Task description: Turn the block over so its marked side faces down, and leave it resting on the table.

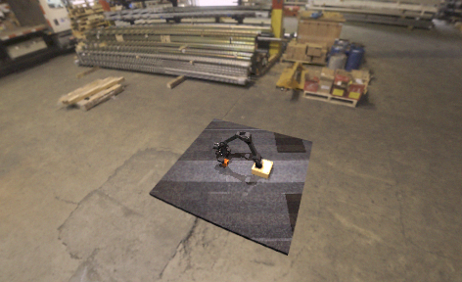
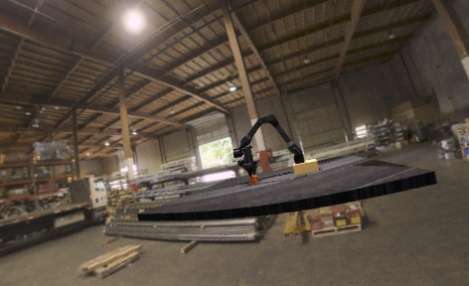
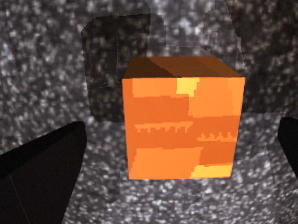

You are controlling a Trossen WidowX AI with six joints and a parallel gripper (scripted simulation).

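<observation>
From my station I see the small orange cube block (image 3: 182, 125) sitting on the dark speckled grey counter (image 1: 254, 211), its underside flat on the surface. On the wrist view it fills the middle of the picture, a little right of centre, with one patchy orange face turned toward the camera and a darker side face visible above it. I cannot tell from here which face carries the mark.

My black parallel-jaw pincer (image 3: 160, 183) stands wide, with nothing between its fingers. The left one shows as a dark wedge at the lower left of the wrist view, and only the edge of the other shows at the right border. The block lies between them but apart from both, with bare counter showing on either side.

On the exterior view the black jointed arm (image 2: 273, 124) arches up from its pale yellow base block (image 2: 305, 167) and bends down so the pincer (image 2: 248, 166) hangs directly over the block (image 2: 253, 180). The top view shows the same: pincer (image 1: 222, 156) above the block (image 1: 224, 162), beside the base (image 1: 262, 168).
</observation>
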